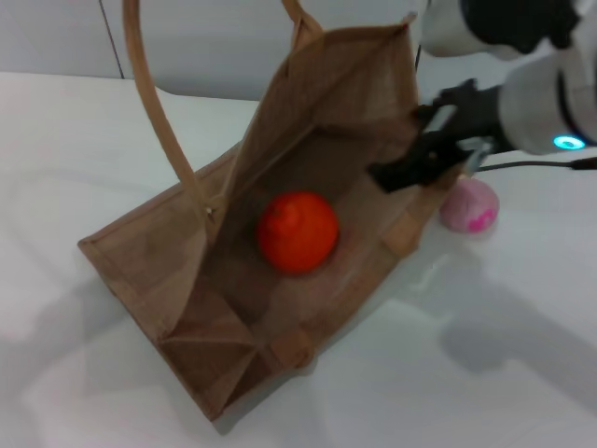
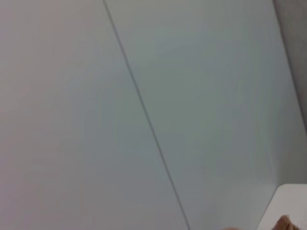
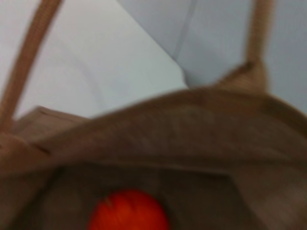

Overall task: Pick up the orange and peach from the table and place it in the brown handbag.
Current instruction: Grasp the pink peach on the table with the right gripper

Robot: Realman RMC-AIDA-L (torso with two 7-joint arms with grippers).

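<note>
The brown handbag point(image 1: 224, 280) lies open on the white table, with its mouth towards the near right. The orange point(image 1: 298, 231) rests inside it on the bottom panel, and its top shows in the right wrist view point(image 3: 128, 211) under the bag's rim point(image 3: 192, 103). The peach point(image 1: 469, 206) sits on the table just outside the bag's right edge. My right gripper point(image 1: 417, 157) is at the bag's right rim, between the orange and the peach, open and empty. My left gripper is out of view.
One bag handle point(image 1: 154, 103) rises steeply out of the top of the head view; its other point(image 1: 300, 19) end stands at the bag's far end. A grey panelled wall point(image 2: 144, 115) runs behind the table. Bare white tabletop point(image 1: 485, 373) lies at the near right.
</note>
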